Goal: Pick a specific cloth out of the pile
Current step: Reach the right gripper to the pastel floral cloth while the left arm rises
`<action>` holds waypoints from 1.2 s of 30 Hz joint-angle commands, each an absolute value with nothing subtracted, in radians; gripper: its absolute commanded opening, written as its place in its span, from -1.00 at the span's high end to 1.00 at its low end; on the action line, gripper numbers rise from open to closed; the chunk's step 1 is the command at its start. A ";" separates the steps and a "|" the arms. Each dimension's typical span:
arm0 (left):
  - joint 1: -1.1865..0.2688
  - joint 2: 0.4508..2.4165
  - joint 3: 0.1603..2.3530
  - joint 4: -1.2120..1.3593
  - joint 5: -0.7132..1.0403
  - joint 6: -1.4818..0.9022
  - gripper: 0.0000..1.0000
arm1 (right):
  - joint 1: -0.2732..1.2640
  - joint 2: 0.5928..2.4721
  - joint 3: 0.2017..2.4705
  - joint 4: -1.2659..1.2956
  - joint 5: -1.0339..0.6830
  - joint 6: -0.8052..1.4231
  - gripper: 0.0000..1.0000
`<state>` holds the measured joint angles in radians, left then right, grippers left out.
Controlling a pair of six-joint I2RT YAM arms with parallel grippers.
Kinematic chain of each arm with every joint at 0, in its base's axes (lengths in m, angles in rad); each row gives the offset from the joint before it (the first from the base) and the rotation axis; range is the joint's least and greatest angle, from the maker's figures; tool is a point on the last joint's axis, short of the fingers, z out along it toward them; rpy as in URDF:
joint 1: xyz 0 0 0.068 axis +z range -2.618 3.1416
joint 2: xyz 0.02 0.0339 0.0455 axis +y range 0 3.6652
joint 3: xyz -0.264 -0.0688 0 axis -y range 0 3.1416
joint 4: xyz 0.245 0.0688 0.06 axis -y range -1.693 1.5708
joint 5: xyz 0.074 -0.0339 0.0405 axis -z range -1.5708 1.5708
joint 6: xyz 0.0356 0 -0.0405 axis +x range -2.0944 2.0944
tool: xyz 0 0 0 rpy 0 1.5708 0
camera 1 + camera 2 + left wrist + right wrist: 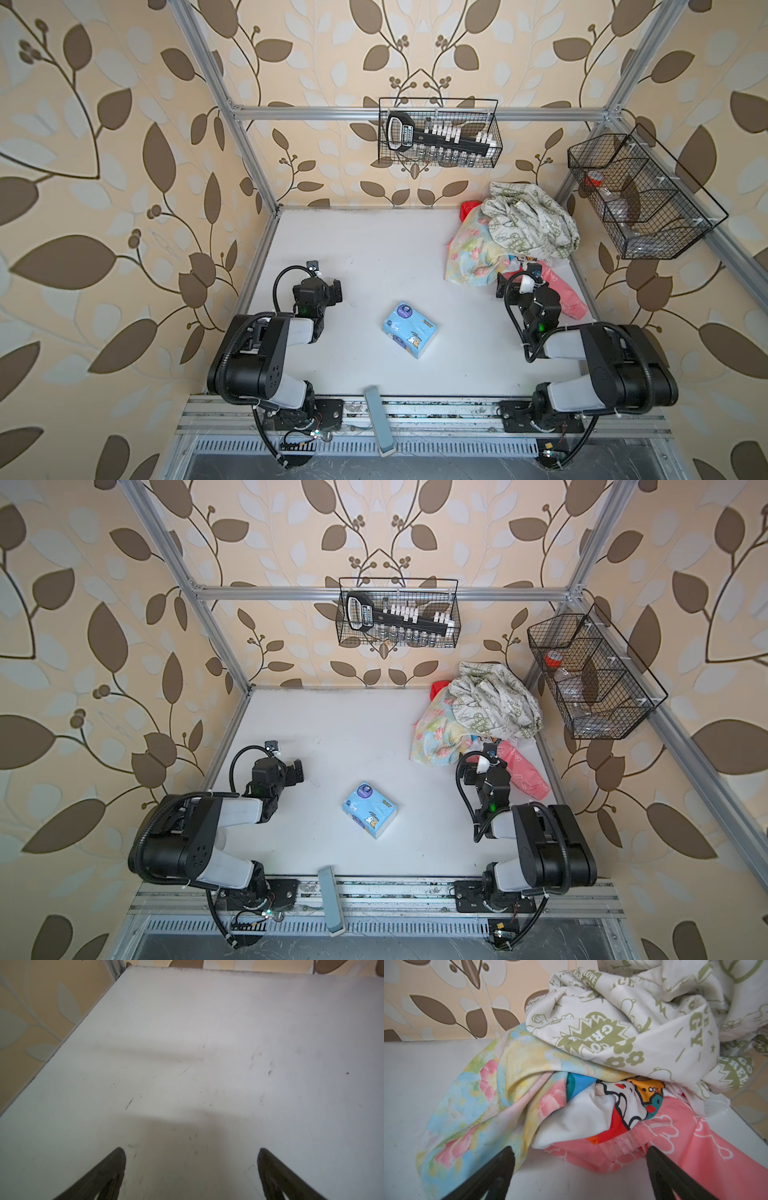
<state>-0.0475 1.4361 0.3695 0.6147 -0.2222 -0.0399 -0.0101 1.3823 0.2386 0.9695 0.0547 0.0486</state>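
Observation:
The cloth (pixel 473 253) (pixel 436 735), pale yellow with pink flowers and blue-green blotches, spills from the left side of the pile (pixel 532 224) at the table's far right. In the right wrist view the cloth (pixel 473 1097) lies under the white green-print fabric (pixel 633 1032), beside a cartoon piece (pixel 629 1101) and a coral pink piece (pixel 695 1157). My right gripper (pixel 519 280) (pixel 579 1148) stands open just short of the pile's near edge, over bare table and the pink hem, holding nothing. My left gripper (pixel 334 289) (pixel 191 1149) is open over empty table at the left.
A light blue tissue pack (pixel 409 334) lies mid-table toward the front. A wire basket (pixel 440 133) hangs on the back rail and another (pixel 640 195) on the right rail, close above the pile. A grey-blue bar (pixel 378 419) lies across the front edge.

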 commanded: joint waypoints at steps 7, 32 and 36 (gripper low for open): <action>-0.131 1.100 0.580 0.129 -0.316 -0.154 -0.98 | 0.068 0.909 0.428 0.352 0.233 0.167 -0.99; -0.345 0.946 0.877 -0.252 0.657 -0.161 -0.95 | 0.242 1.457 1.093 -0.396 0.086 0.293 -0.64; -0.368 0.957 0.879 -0.260 0.647 -0.162 -0.95 | 0.241 1.533 1.138 -0.396 0.121 0.308 -0.65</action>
